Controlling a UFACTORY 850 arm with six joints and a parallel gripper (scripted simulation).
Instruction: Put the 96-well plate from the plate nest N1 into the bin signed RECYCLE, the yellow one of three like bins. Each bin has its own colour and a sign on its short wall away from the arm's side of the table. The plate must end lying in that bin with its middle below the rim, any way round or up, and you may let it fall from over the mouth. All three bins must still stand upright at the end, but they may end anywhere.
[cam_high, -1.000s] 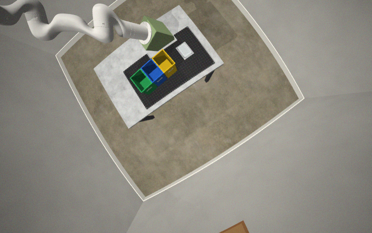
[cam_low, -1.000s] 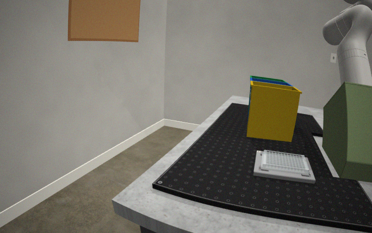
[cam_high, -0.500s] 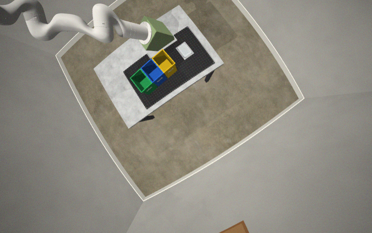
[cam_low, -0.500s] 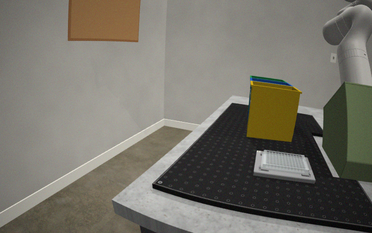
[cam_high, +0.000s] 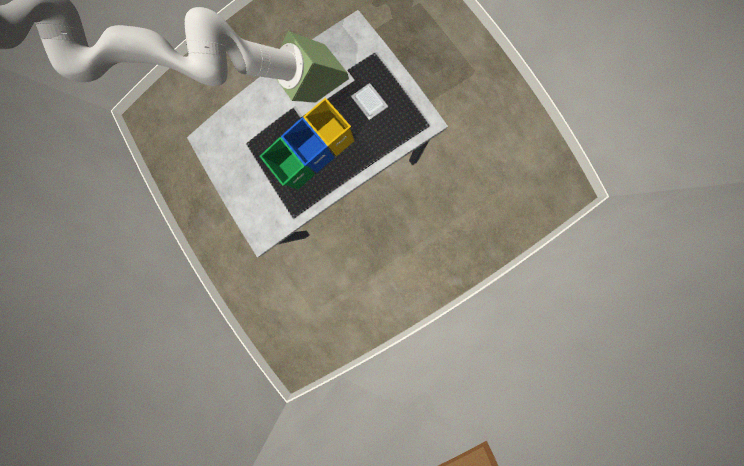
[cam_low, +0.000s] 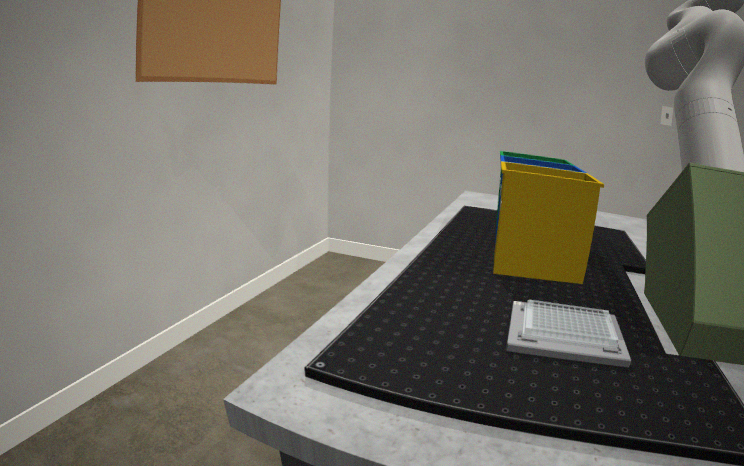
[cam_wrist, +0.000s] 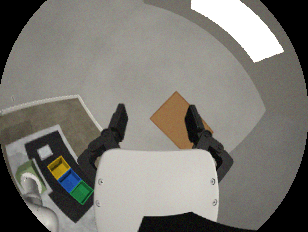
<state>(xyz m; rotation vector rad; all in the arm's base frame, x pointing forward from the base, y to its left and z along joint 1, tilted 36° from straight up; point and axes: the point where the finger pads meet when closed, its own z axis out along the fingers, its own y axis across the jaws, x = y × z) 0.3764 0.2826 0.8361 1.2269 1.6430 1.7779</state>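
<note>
Top: plate (cam_high: 368, 100) sits in its holder (cam_high: 378, 114) on the tabletop (cam_high: 230, 131), beside yellow bin (cam_high: 329, 131) | Exterior: looks light, stiff, slick plastic; pinch the long side walls | Wrist: hand (cam_wrist: 157, 121) spread wide, empty, aimed off at the wall.

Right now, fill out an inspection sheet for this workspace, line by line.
Surface: grey stone-look table carrying a black perforated board.
Job's things: clear 96-well plate seated in its grey plate nest; yellow bin, blue bin and green bin upright in a touching row, yellow nearest the nest.
Clutter: nothing seen.
Claw: claw open, holding nothing, raised far above the table and aimed at the wall.
Cables: nothing seen.
Surroundings: olive pedestal under the white arm; orange wall panel; brown floor.
</note>
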